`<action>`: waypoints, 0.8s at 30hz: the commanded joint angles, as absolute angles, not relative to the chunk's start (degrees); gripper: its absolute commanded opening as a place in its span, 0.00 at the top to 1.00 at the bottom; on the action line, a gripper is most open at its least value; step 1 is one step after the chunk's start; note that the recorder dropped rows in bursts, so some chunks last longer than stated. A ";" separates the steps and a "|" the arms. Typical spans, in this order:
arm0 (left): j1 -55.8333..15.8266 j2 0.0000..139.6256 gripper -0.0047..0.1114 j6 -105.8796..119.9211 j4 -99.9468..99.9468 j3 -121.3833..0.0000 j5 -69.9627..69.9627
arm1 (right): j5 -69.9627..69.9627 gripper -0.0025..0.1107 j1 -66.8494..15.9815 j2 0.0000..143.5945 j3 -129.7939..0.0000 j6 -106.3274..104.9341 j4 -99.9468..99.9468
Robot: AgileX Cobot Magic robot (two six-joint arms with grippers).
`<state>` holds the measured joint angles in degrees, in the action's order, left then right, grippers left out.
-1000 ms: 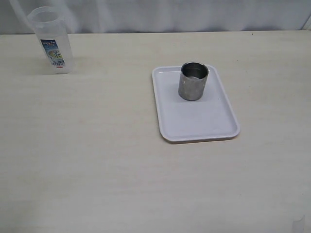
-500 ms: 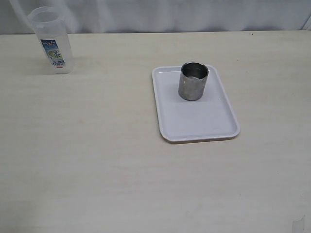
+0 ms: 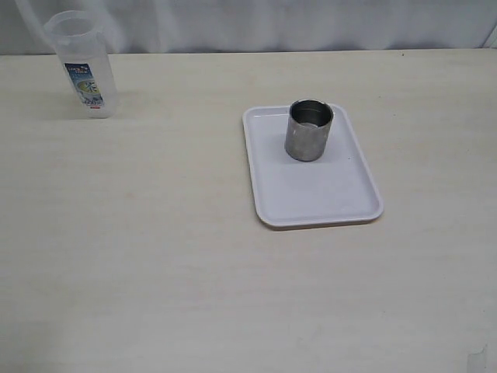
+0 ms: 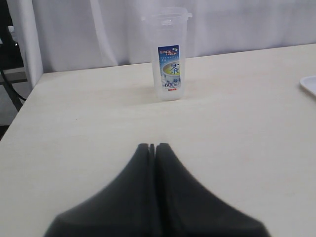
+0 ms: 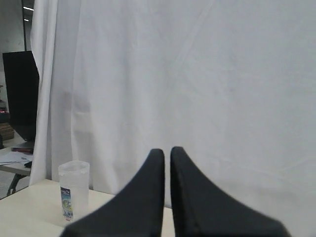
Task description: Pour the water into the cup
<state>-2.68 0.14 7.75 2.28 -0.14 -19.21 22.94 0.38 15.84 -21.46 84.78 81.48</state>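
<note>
while both arms stay outside the exterior view, that view looks down on a pale wood-grain table [image 3: 155,249] carrying two containers. at the upper left of the frame a tall translucent plastic container [image 3: 80,66] stands upright near the far edge. it has a blue-and-white label, which the left wrist view shows reading "lock & lock" and "600ml", and an open top. any water inside it is too clear to make out, so its level cannot be told. right of centre lies a white rectangular tray [image 3: 326,198] with rounded corners and a raised rim. a short, shiny stainless-steel cup [image 3: 309,130] without a handle stands upright on the far half of the tray, well apart from the container. the cup's mouth is open and its inside looks dull grey; whether it holds liquid cannot be told. a white curtain [image 3: 272,23] hangs along the top of the frame behind the table. in the left wrist view the left gripper [image 4: 155,147] points toward the container from well back, its two dark fingers pressed together with only a thin seam between them, holding nothing. in the right wrist view the right gripper [image 5: 167,150] faces the curtain, its fingers almost touching with a narrow slit between them, also holding nothing.
</note>
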 commanded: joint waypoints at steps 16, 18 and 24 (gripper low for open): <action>-2.56 0.00 0.96 7.46 2.18 0.00 -18.53 | 26.69 0.94 -0.56 4.74 -3.42 8.91 6.78; -2.56 0.00 0.96 7.46 2.18 0.00 -18.53 | 26.69 0.94 -0.56 2.44 0.00 2.97 3.19; -2.56 0.00 0.96 7.46 2.18 0.00 -18.53 | 11.81 0.94 -0.56 0.00 0.00 -1.84 3.19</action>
